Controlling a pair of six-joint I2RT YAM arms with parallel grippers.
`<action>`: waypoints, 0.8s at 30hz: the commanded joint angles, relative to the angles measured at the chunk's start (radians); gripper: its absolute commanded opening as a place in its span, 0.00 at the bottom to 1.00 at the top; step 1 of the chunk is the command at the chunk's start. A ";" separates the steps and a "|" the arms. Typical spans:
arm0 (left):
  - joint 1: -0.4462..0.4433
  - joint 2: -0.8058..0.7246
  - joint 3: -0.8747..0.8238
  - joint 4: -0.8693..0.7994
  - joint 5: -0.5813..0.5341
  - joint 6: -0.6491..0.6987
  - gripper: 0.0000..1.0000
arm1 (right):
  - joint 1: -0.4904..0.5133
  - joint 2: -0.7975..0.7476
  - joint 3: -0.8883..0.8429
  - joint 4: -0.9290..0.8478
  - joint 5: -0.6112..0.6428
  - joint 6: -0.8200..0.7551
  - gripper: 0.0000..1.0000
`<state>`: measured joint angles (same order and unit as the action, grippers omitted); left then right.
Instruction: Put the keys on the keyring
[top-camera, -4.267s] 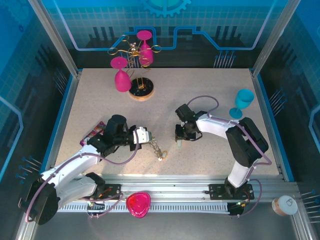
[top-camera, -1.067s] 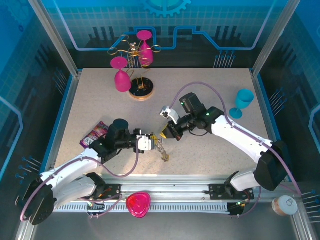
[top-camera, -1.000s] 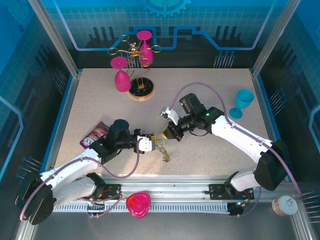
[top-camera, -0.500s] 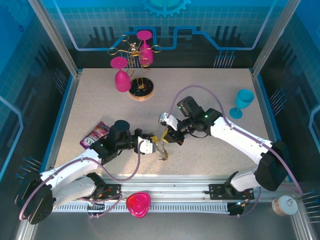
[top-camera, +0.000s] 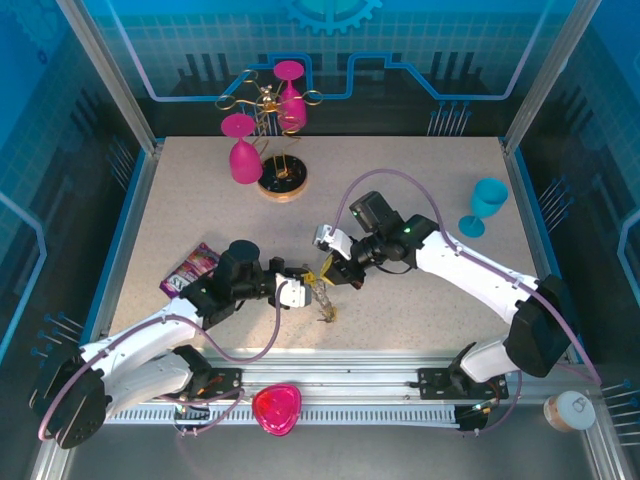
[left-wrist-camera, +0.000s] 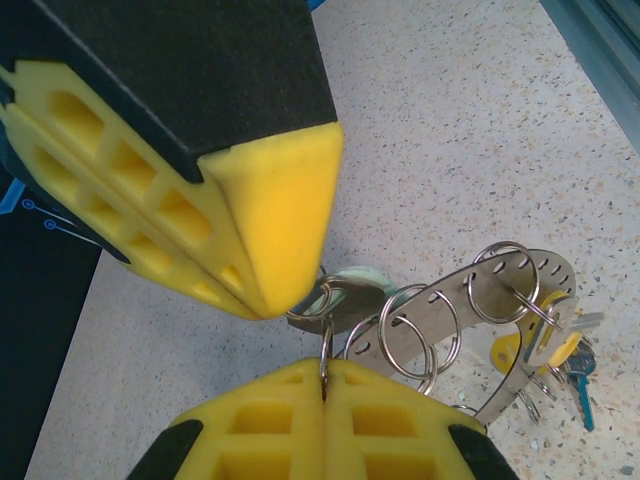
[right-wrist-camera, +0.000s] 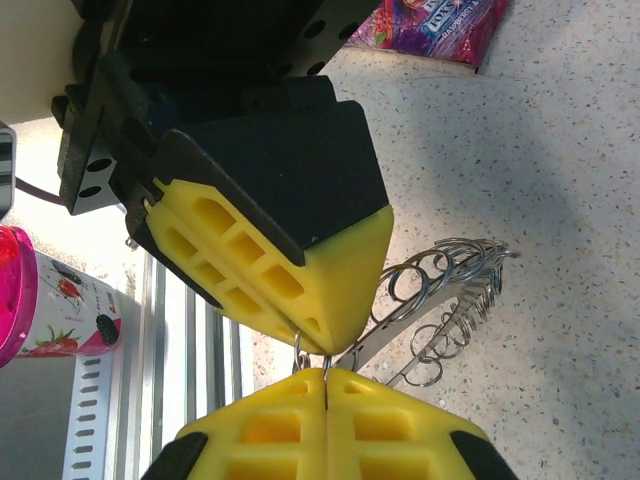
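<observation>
- The keyring (top-camera: 320, 292) hung well above the bench (top-camera: 420, 200), near its front middle, held at one end by the two sets of fingers.
- In the left wrist view the keyring (left-wrist-camera: 530, 268) showed as a flat curved metal strip with punched holes and several wire split rings threaded through it.
- The left gripper (left-wrist-camera: 325, 372) had its yellow fingers pressed together on one thin split ring. Most of that ring was hidden in the seam.
- The right gripper (right-wrist-camera: 327, 375) also had its fingers together, with a ring of the keyring (right-wrist-camera: 420, 305) running into the seam. How much metal was caught could not be made out.
- From above, the left gripper (top-camera: 300, 290) and the right gripper (top-camera: 328, 275) met almost tip to tip.
- The keys (left-wrist-camera: 560, 350) dangled in a bunch from the far end of the strip. A yellow head and a blue one were legible and the rest overlapped.
- From above, the keys (top-camera: 327, 315) were a small blurred glint over the bench.
- A pale green piece sat behind the rings, too covered to identify.
- A purple snack packet (right-wrist-camera: 440, 25) lay cut off at the frame edge.
</observation>
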<state>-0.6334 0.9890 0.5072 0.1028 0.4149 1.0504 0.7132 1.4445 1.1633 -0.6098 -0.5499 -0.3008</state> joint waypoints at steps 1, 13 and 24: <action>-0.009 -0.008 0.004 0.041 0.011 0.022 0.00 | 0.015 0.010 0.031 0.005 -0.015 -0.014 0.00; -0.009 -0.007 0.007 0.037 0.000 0.023 0.00 | 0.014 0.013 0.027 -0.005 -0.046 -0.016 0.00; -0.011 -0.005 0.007 0.035 -0.005 0.025 0.00 | -0.001 0.030 0.027 -0.003 -0.079 -0.014 0.00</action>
<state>-0.6373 0.9894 0.5072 0.1028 0.3962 1.0542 0.7124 1.4628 1.1679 -0.6064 -0.6010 -0.3008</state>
